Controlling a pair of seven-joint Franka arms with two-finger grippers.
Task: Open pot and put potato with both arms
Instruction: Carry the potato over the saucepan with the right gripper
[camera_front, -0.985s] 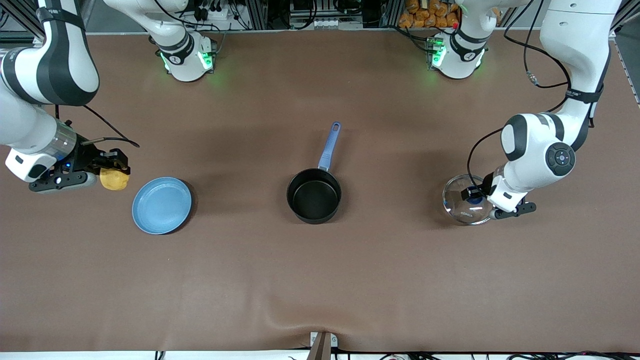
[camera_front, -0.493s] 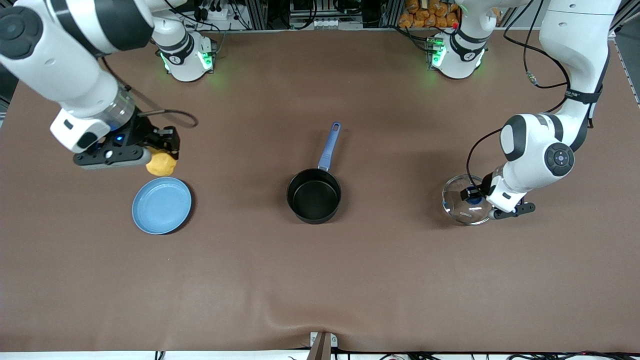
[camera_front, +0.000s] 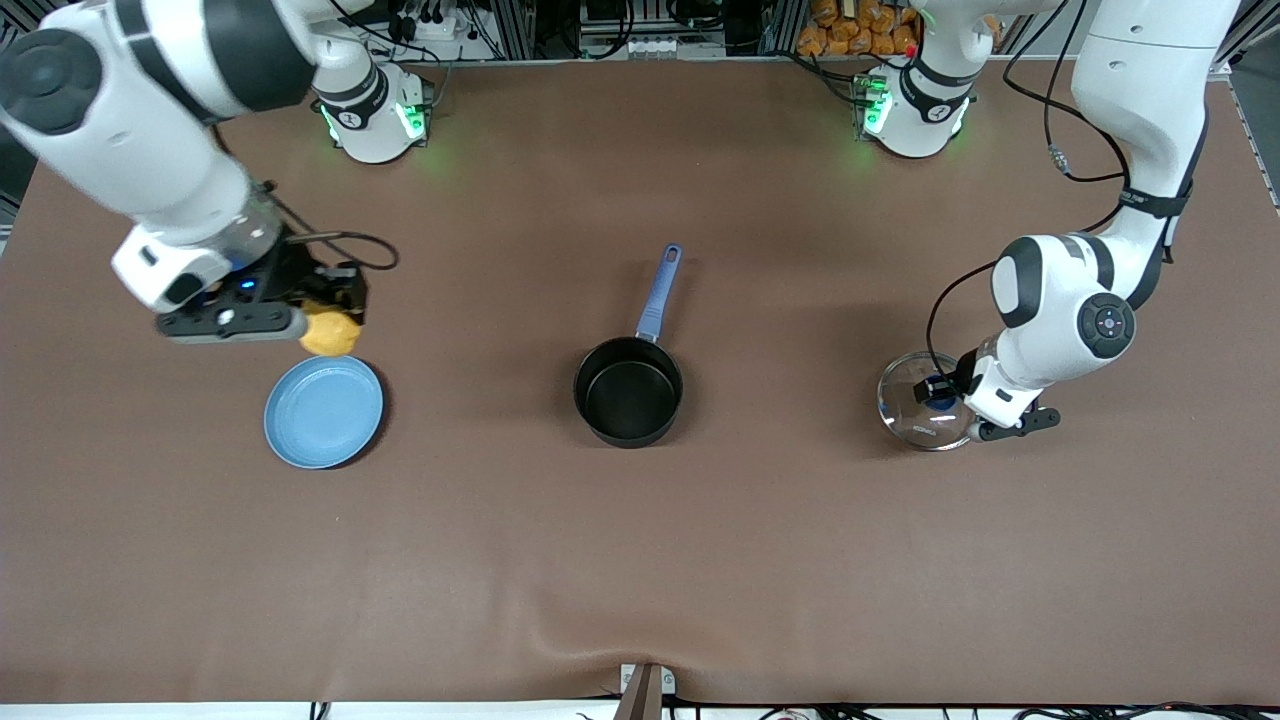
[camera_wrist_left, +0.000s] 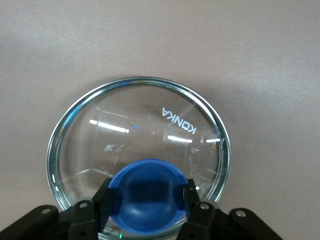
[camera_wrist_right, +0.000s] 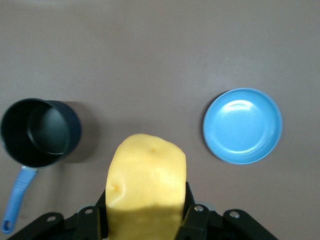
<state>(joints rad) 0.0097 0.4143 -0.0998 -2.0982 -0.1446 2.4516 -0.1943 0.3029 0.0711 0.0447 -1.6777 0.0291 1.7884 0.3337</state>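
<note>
The black pot (camera_front: 629, 389) with its long blue handle (camera_front: 658, 293) stands open and empty at the table's middle; it also shows in the right wrist view (camera_wrist_right: 40, 131). My right gripper (camera_front: 335, 312) is shut on the yellow-orange potato (camera_front: 330, 334) and holds it in the air over the table beside the blue plate (camera_front: 323, 410); the potato shows in the lower middle of the right wrist view (camera_wrist_right: 146, 187). My left gripper (camera_front: 945, 397) is shut on the blue knob (camera_wrist_left: 147, 195) of the glass lid (camera_front: 922, 400), toward the left arm's end of the table.
The blue plate (camera_wrist_right: 243, 125) lies empty toward the right arm's end. The arms' bases (camera_front: 372, 105) stand along the table's far edge. Brown cloth covers the table, with a fold near the front edge (camera_front: 640, 640).
My right arm has carried the potato from the table's end toward the middle, now over the spot just past the plate. My left gripper with the lid has shifted slightly toward the pot.
</note>
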